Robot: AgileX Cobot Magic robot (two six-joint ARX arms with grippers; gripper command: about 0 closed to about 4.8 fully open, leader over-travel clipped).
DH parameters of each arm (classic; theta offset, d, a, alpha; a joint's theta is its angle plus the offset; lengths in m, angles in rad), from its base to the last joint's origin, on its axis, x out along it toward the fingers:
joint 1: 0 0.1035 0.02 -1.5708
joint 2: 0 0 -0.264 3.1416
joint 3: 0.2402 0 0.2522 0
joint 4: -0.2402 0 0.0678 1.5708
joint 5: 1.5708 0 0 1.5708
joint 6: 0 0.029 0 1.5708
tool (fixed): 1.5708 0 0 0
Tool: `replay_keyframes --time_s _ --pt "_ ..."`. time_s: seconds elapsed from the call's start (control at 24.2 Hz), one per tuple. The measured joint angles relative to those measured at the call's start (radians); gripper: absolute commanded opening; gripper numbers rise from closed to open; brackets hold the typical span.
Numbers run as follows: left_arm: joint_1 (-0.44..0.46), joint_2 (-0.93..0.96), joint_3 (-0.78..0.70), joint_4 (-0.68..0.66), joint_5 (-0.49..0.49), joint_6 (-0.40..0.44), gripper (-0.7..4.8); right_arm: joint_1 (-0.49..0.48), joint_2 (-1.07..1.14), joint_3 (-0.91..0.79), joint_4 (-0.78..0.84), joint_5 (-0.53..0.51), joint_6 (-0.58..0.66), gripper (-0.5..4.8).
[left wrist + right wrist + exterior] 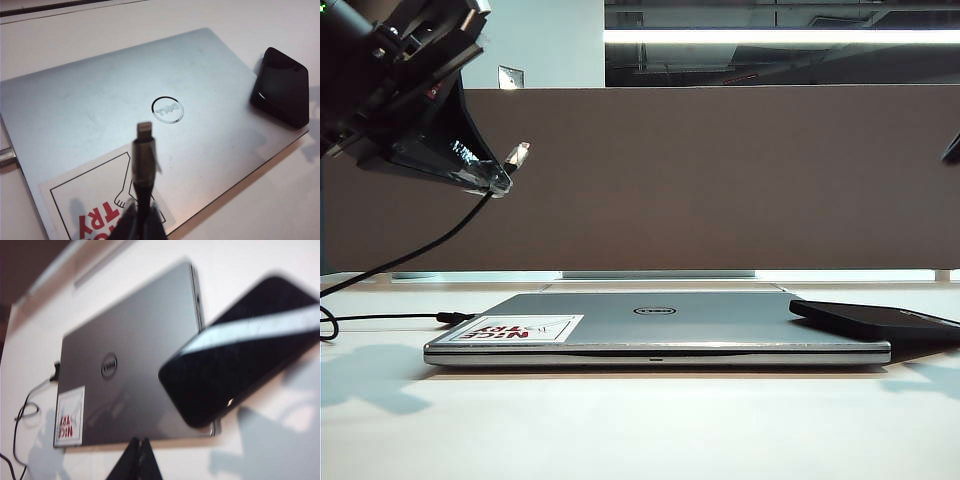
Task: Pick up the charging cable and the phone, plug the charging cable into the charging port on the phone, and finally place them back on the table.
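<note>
Gripping the cable [144,165], the left tool [500,178] hangs upper left; right tool [137,460], pinched together and empty, nears the phone [240,350], unlifted, lying on the laptop [660,325].

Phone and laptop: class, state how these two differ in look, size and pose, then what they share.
The phone is glossy black; the laptop is matte silver with a sticker. The phone is far smaller. The laptop lies flat on the table; the phone leans tilted on the laptop's edge. Both are flat slabs with rounded corners.

The laptop [660,330] fills mid-table; bare table [640,430] lies open in front.
</note>
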Motion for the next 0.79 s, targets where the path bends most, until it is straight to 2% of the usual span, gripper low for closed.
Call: replay_keyframes --time_s 0.08,0.12,0.17,0.21,0.5,0.79 --pt "0.0 0.0 0.0 0.002 0.0 0.0 -0.06 0.0 0.071 0.0 0.003 -0.008 0.025 1.37" --pt "0.0 0.0 0.0 0.002 0.0 0.0 -0.06 0.0 0.094 0.0 0.003 -0.008 0.039 2.32" --pt "0.0 0.0 0.0 0.002 0.0 0.0 -0.06 0.0 0.115 0.0 0.003 -0.008 0.048 3.55" --pt "0.0 0.0 0.0 0.002 0.0 0.0 -0.06 0.0 0.147 0.001 0.005 -0.009 0.055 3.86" --pt "0.0 0.0 0.0 0.009 0.0 0.0 -0.06 -0.003 0.362 0.001 0.07 -0.075 0.094 3.88" --pt "0.0 0.0 0.0 0.011 0.0 0.0 -0.06 -0.005 0.443 0.001 0.169 -0.087 0.126 3.87"
